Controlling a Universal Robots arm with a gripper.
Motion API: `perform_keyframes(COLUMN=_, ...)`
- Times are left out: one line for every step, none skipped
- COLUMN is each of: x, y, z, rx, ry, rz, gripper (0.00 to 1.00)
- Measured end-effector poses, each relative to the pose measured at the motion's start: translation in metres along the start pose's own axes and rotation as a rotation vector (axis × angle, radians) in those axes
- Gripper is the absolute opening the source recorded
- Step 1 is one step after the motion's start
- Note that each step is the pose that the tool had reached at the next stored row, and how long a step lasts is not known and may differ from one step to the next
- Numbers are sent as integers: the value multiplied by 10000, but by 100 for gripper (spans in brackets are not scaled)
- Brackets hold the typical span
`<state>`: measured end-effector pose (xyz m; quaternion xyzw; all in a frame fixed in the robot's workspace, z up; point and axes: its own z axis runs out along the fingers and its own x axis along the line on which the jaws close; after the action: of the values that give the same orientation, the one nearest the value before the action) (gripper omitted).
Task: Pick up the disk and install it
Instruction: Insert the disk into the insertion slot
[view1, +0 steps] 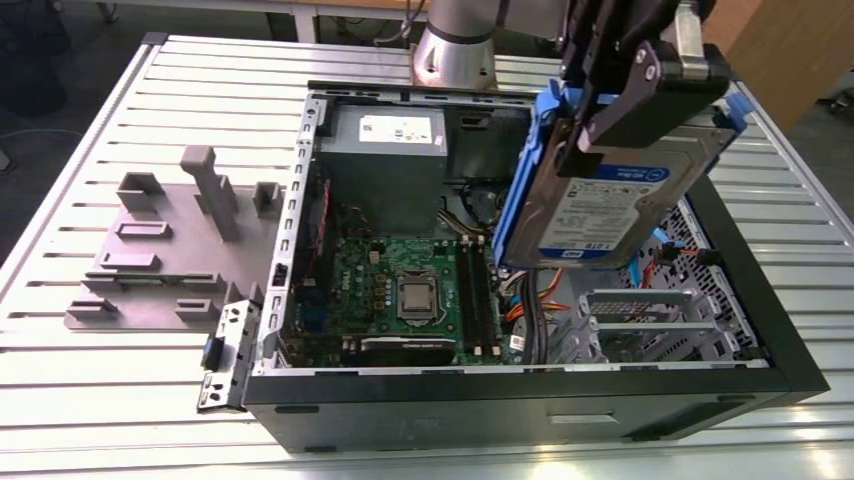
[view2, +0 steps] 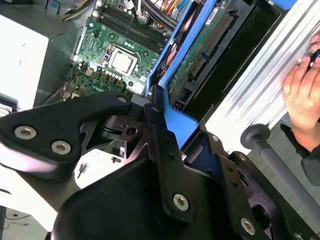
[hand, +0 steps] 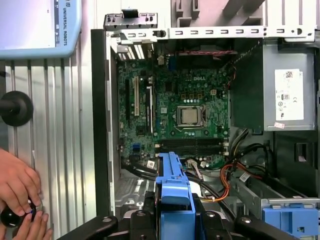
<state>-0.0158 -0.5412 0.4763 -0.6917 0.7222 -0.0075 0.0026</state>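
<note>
Disk (view1: 614, 215), silver, rectangular, blue-framed, is pinched by the black gripper (view1: 590, 140). It is held above the open black computer case (view1: 534, 405).

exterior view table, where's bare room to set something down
Bare slats of the ribbed silver metal table lie between the grey fixture plate and the near edge, and beyond it. Crowded: the open black computer case, above which the gripper holds the blue-framed silver disk.

The arm (view1: 461, 45) is a silver-grey cylinder with a darker band at the joint. Its hand (view1: 614, 125) is matte black, built of angular, round-ended plates fastened with silver screws (view2: 180, 201).
</note>
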Motion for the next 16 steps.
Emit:
perform_keyframes(x=6, y=-17, z=2, rx=0, ry=0, rz=0, gripper=36)
perform_keyframes(x=15, y=-31, z=5, rx=-1, ry=1, rz=1, gripper=36)
perform_keyframes(x=26, y=-46, z=9, rx=0, ry=0, rz=1, gripper=36)
perform_keyframes(x=38, y=-61, z=12, rx=-1, ry=0, rz=1, gripper=36)
perform_keyframes(x=49, y=-75, z=15, rx=0, ry=0, rz=1, gripper=36)
perform_keyframes(x=57, y=-92, z=18, rx=-1, ry=1, rz=2, gripper=36)
perform_keyframes(x=63, y=-112, z=23, rx=0, ry=0, rz=2, gripper=36)
perform_keyframes(x=67, y=-133, z=28, rx=0, ry=-1, rz=2, gripper=36)
perform_keyframes(x=72, y=-154, z=32, rx=0, ry=-1, rz=2, gripper=36)
perform_keyframes(x=79, y=-175, z=37, rx=-1, ry=2, rz=2, gripper=36)
perform_keyframes(x=87, y=-197, z=44, rx=0, ry=0, rz=1, gripper=36)
perform_keyframes(x=95, y=-219, z=51, rx=-1, ry=1, rz=1, gripper=36)
perform_keyframes(x=103, y=-242, z=57, rx=-1, ry=2, rz=1, gripper=36)
perform_keyframes(x=111, y=-262, z=64, rx=-1, ry=2, rz=2, gripper=36)
perform_keyframes(x=119, y=-280, z=70, rx=-1, ry=2, rz=3, gripper=36)
perform_keyframes(x=126, y=-299, z=77, rx=-1, ry=2, rz=2, gripper=36)
